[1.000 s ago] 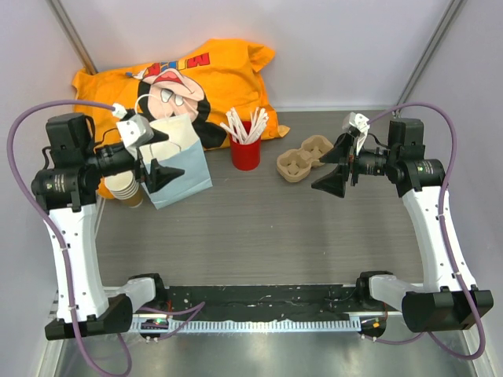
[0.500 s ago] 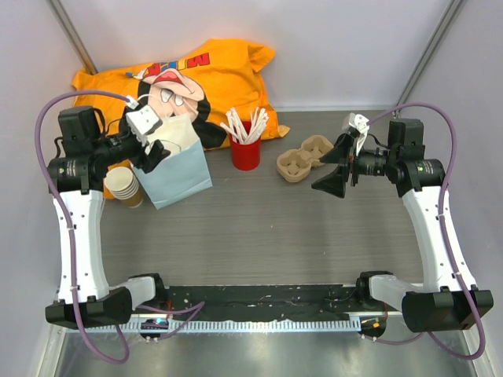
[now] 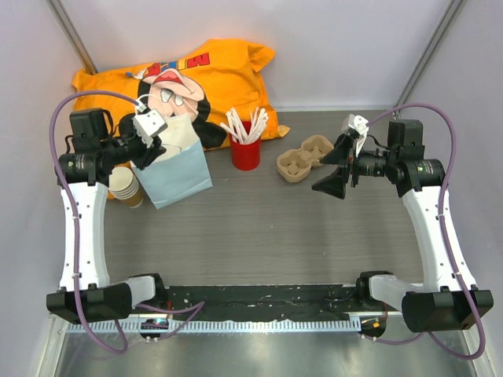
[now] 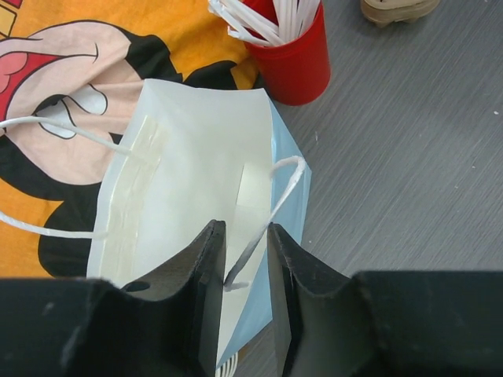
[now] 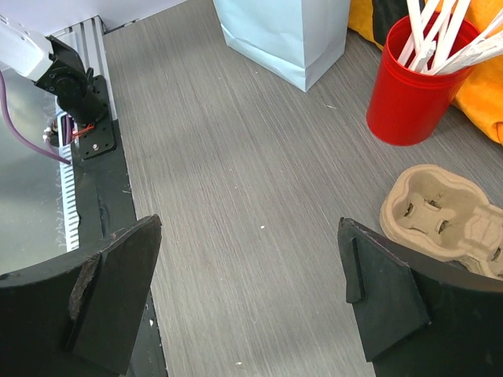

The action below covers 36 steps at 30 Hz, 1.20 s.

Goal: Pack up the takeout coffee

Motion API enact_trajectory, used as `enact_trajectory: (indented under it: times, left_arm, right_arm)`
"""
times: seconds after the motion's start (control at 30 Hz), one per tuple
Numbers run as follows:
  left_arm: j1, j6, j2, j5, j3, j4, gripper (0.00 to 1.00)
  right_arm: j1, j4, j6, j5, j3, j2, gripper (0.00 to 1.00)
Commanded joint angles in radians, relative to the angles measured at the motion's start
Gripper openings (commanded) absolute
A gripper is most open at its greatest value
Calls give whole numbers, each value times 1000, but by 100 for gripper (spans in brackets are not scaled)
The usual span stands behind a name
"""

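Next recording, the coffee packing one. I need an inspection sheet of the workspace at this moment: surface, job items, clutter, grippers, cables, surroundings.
Surface: grey wood-grain table, a few pale specks.
Job's things: lidded coffee cup: nothing seen in any view. Pale blue paper bag stands upright and open at the back left.
Clutter: stack of brown cups left of the bag; red cup of white sticks; cardboard cup carrier; orange printed cloth behind the bag.
Grippers: left gripper over the bag's mouth, fingers narrowly apart, the bag's white handle between them. Right gripper wide open, holding nothing.
Cables: left purple cable and right purple cable loop over the arms.
Surroundings: plain pale walls, metal post at the back.
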Motion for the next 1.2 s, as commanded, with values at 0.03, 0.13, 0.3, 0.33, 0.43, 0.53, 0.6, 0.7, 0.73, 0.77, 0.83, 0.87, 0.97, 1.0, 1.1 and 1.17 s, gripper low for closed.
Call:
enact_trajectory:
  times: [0.03, 0.13, 0.3, 0.33, 0.43, 0.53, 0.6, 0.7, 0.73, 0.77, 0.83, 0.87, 0.97, 1.0, 1.1, 1.17]
  left_arm:
    - [6, 13, -8, 47, -1, 23, 27]
    - [6, 18, -16, 68, -1, 3, 18]
    - [6, 1, -21, 99, -3, -17, 0]
    - [6, -4, -22, 111, -1, -20, 0]
    - [6, -36, -24, 145, -1, -20, 0]
    - [4, -80, -24, 168, 5, -12, 0]
    - [-2, -117, -24, 187, 8, -6, 0]
    - [-23, -163, -30, 191, 11, 3, 0]
    - [-29, -177, -30, 190, 13, 5, 0]
    - [-45, -188, -31, 188, 14, 8, 0]
    - [-71, -221, -33, 180, 17, 14, 0]
    - [-77, -231, -34, 176, 17, 14, 0]
    - [-105, -297, -39, 154, 17, 43, 0]
    - [-105, -310, -37, 148, 20, 48, 0]
    - [-155, -383, -34, 141, 19, 77, 0]
    - [-183, -433, -34, 121, 25, 97, 0]
  right_arm:
    - [-4, 5, -19, -6, 11, 4, 100]
    - [-4, 5, -19, -8, 12, 4, 100]
    - [-4, 5, -20, -9, 11, 4, 100]
    - [-4, 6, -20, -9, 11, 4, 100]
    - [-4, 5, -20, -11, 12, 4, 100]
    - [-4, 5, -20, -12, 11, 0, 100]
    - [-4, 5, -22, -12, 11, 2, 100]
    - [-4, 3, -22, -14, 11, 0, 100]
    - [-3, 3, -20, -14, 9, 0, 100]
    - [-3, 3, -23, -14, 9, 0, 100]
    - [-3, 3, -22, -14, 11, 0, 99]
    - [-4, 3, -22, -15, 11, 0, 100]
    - [-4, 0, -23, -17, 11, -1, 100]
    - [-4, 0, -25, -17, 11, -1, 100]
    - [-4, -2, -28, -18, 11, -4, 100]
    - [-3, -5, -29, -18, 11, -3, 100]
